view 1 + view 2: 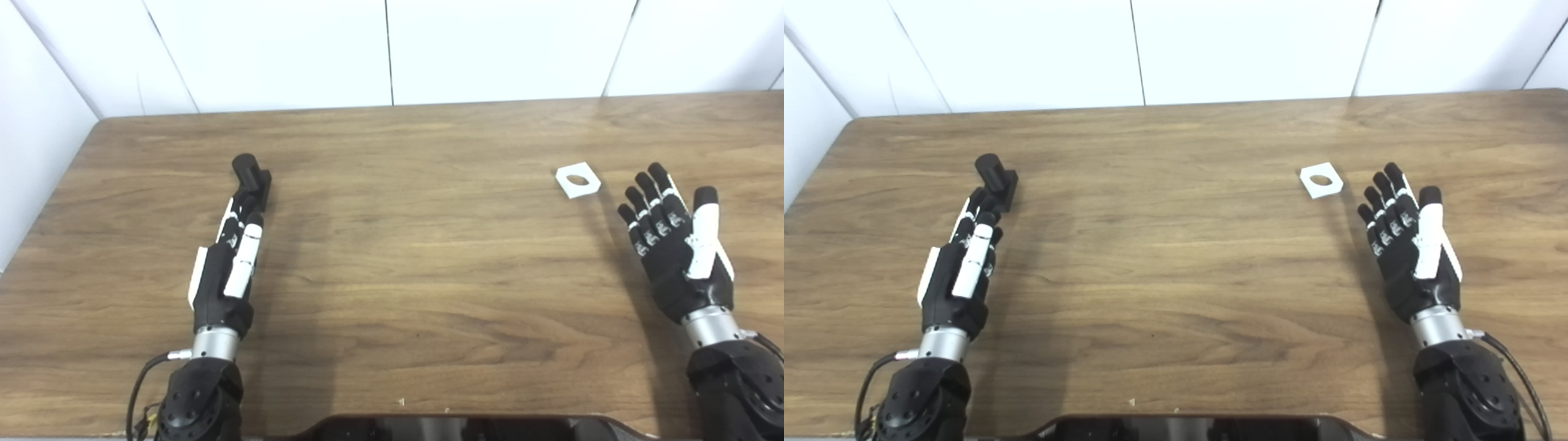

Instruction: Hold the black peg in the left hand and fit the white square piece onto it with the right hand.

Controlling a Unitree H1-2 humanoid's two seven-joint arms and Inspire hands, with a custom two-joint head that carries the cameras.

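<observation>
The black peg (251, 173) stands on its square base on the wooden table at the left. My left hand (229, 263) lies just in front of it with its fingers stretched out towards the base, open and holding nothing; I cannot tell if the fingertips touch the base. The white square piece (577, 179), with a round hole in its middle, lies flat at the right. My right hand (677, 245) hovers in front of it and a little to its right, palm turned inward, fingers spread and open, apart from the piece.
The wooden table (404, 263) runs back to a white panelled wall (392, 49) and its left edge meets a white side wall. A dark part of the robot's body (453, 429) shows at the bottom edge. Small crumbs (401, 402) lie near the front.
</observation>
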